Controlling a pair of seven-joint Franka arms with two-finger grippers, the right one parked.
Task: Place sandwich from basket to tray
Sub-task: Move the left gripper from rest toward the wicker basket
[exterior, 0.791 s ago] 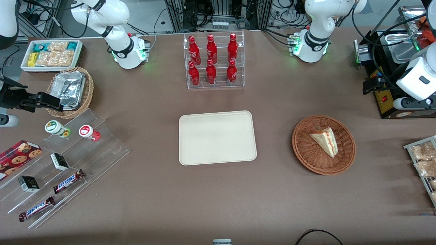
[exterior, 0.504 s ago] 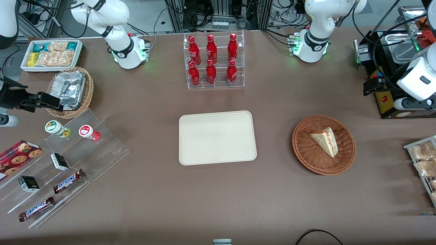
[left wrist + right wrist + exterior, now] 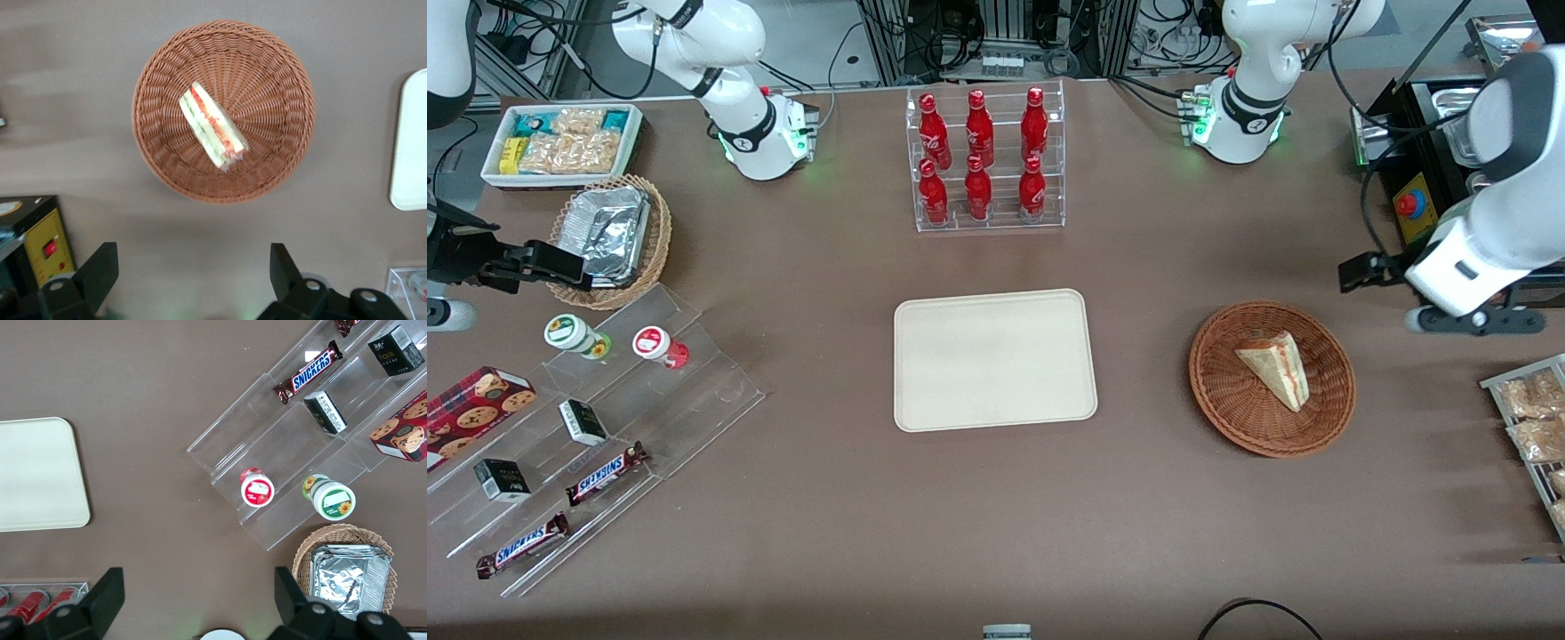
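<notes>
The sandwich (image 3: pixel 1273 366) (image 3: pixel 212 127), a pale wedge with red filling along its cut edge, lies in the round reddish-brown basket (image 3: pixel 1218 391) (image 3: pixel 280 73). The cream tray (image 3: pixel 994 360) (image 3: pixel 408 140) lies flat with nothing on it, beside the basket toward the parked arm's end. My left gripper (image 3: pixel 1469 320) (image 3: pixel 193 257) hangs above the bare table just outside the basket's rim, farther from the front camera than the sandwich. It is open, its dark fingers (image 3: pixel 100 267) spread wide with nothing between them.
A black box with a yellow panel and red button (image 3: pixel 1405 206) stands close to the gripper. A rack of snack packets (image 3: pixel 1529 418) sits at the working arm's end. An acrylic rack of red bottles (image 3: pixel 985 160) stands farther back than the tray.
The left arm has swung away from the black box toward the basket, uncovering the red button. The gripper now hangs near the basket's rim. Sandwich, basket and tray have not moved.
</notes>
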